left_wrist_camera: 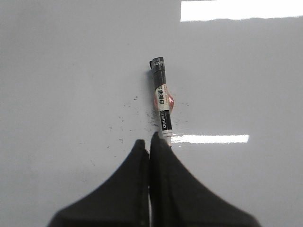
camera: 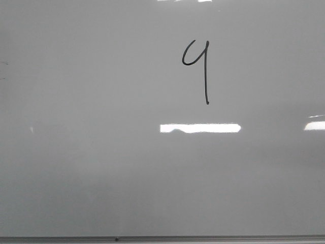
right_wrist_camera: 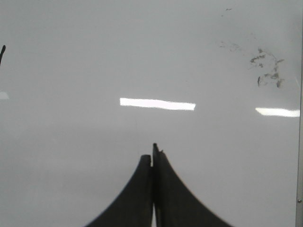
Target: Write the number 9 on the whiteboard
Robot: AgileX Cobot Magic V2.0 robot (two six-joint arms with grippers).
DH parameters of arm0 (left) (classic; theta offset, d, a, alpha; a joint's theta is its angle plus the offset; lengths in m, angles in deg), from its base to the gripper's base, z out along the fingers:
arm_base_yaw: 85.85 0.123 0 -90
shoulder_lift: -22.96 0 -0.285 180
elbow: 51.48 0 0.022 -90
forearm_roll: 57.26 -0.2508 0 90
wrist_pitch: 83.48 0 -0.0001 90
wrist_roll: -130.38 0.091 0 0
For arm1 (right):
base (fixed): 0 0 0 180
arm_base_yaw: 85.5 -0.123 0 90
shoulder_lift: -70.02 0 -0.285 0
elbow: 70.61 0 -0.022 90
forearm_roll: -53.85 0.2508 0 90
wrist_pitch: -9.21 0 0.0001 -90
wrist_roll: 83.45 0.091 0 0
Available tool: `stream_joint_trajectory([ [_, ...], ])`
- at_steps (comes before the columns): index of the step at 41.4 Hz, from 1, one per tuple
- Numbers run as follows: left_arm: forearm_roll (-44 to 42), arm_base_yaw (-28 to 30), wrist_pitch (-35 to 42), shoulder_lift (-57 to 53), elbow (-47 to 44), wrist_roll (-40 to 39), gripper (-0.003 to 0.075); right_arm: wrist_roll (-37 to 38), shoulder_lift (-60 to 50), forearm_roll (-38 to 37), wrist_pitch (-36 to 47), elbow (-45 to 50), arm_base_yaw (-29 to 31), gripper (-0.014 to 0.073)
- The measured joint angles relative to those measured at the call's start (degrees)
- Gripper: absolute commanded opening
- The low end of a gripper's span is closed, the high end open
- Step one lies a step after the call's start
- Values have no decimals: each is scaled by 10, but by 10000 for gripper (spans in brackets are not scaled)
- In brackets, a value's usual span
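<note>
The number 9 (camera: 197, 68) is being displayed right of centre on the whiteboard (camera: 76, 168), no pincer near it, while a marker (left_wrist_camera: 161, 101) is being seen on the board beyond the closed, empty left pincer (left_wrist_camera: 150, 143) and the right pincer (right_wrist_camera: 152, 153) is being kept closed, empty.

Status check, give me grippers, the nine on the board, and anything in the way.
Left gripper shut, nothing held. Right gripper shut, nothing held. Number 9 drawn on whiteboard, loop open at top. Nothing blocking; faint smudges only.

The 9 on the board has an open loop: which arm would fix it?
Probably the left: the left gripper is shut and empty, with the marker in front of it. The right gripper is shut and holds nothing. The number 9 has a gap at its top.
</note>
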Motion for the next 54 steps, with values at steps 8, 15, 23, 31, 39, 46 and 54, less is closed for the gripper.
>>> stream_joint_trajectory([
  [8,0,0,0,0,0,0,-19,0,-1,0,95,59,0,-69],
  [15,0,0,1,0,0,0,-19,0,-1,15,123,63,0,-69],
  [23,0,0,1,0,0,0,-19,1,-1,39,125,63,0,-69],
  [31,0,0,1,0,0,0,-19,1,-1,42,125,63,-1,-69],
  [39,0,0,1,0,0,0,-19,1,-1,44,125,63,-15,-69],
  [46,0,0,2,0,0,0,-19,1,-1,44,125,63,-24,-69],
  [54,0,0,2,0,0,0,-19,1,-1,44,126,64,-24,-69],
])
